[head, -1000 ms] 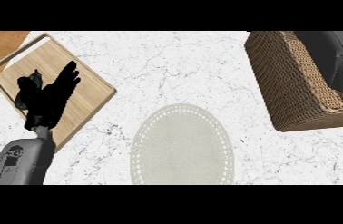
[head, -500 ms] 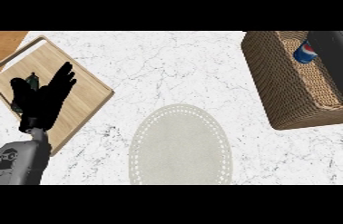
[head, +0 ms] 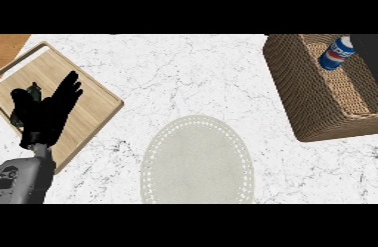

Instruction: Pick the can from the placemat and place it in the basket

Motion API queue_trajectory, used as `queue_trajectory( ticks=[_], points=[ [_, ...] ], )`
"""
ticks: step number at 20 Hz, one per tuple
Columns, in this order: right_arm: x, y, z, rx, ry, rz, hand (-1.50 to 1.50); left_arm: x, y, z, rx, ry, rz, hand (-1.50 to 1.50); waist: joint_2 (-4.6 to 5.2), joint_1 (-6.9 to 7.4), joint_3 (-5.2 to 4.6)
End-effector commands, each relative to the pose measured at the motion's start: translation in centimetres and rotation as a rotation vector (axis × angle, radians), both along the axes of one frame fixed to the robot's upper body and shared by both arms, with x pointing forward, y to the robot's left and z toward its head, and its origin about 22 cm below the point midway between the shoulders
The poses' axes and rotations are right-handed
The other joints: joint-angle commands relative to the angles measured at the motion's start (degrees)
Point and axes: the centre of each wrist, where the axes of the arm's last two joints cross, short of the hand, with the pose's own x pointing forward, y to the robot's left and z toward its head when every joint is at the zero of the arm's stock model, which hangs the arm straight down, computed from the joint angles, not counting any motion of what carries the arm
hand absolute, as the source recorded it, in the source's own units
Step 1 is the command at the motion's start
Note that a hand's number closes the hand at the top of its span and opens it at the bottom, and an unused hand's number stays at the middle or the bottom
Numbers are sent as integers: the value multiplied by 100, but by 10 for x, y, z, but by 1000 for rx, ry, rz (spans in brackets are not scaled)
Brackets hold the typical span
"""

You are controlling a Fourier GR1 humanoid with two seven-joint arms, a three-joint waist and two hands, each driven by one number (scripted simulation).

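Observation:
The blue can (head: pixel 336 53) with a white and red logo leans tilted inside the woven brown basket (head: pixel 303 98) at the upper right. No hand is on it. A dark shape, likely my right hand (head: pixel 366 45), shows at the right edge just beside the can; its form is not readable. The pale oval placemat (head: pixel 196 161) lies low in the middle with nothing on it. My left hand (head: pixel 46 111) rests open at the left, fingers up, over the wooden board.
A wooden cutting board (head: pixel 85 86) lies at the left under my left hand, with a small dark green object (head: pixel 32 87) partly hidden behind the fingers. A brown wooden corner (head: pixel 10 42) shows at the top left. White marble counter surrounds the placemat.
The dark shape over the basket has drawn back toward the right edge, uncovering the can, which now lies in the basket. My left hand has stayed in place.

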Motion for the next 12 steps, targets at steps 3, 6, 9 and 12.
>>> queue_trajectory(
  ticks=[3,6,9,12],
  points=[
    [-5,-21,42,160,-376,-74,-150,-7,3,-6,-5,20,24,0,-124,-186,-13],
    [-6,-27,30,192,-428,-72,-150,-14,13,-15,-1,28,53,0,-172,-338,-15],
    [0,-4,20,230,-381,-40,-150,-15,15,-14,15,54,71,0,-286,-494,-18],
    [2,8,-2,268,-351,-20,-150,-21,29,-17,10,46,115,0,-315,-613,-24]
  ],
)
